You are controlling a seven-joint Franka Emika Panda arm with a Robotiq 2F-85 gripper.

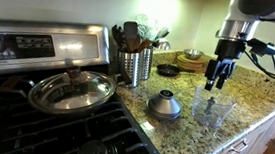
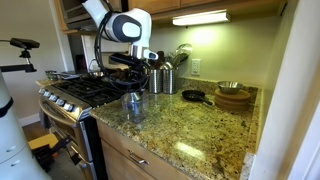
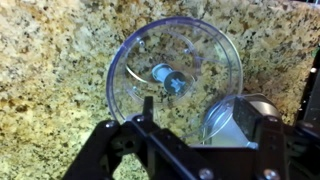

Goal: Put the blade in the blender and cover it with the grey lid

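Clear plastic walls of the blender (image 1: 213,111) let me see straight to its floor. In the wrist view a small piece with a pale, bluish hub sits at the middle of the bottom. I take it for the blade (image 3: 165,79), though its dark parts are too blurred to make out. The blender stands upright on the speckled granite worktop (image 1: 177,136), near the front edge. The grey lid (image 1: 164,105) lies dome up with its knob on top, just beside the blender toward the stove-side edge, apart from it and not covering it. From the wrist it shows past the container's rim.

At the back edge, near the stove-side corner, a ribbed steel canister (image 1: 134,65) is crammed with dark utensils. Farther along the back edge sit a small dark pan (image 2: 192,96) and a steel bowl on a stack of round wooden boards (image 2: 232,96); I cannot tell what is in them. On the stove (image 1: 33,123) a shiny steel pan lid (image 1: 73,89) covers a pan.

My arm (image 2: 125,28) reaches in from above and bends down at the wrist, so my end effector (image 1: 214,84) points straight down over the blender's mouth. Its tips are just above the rim and touch nothing. In the wrist view my fingers (image 3: 146,108) stand spread apart, released, with nothing between them but the open blender and the lid below.
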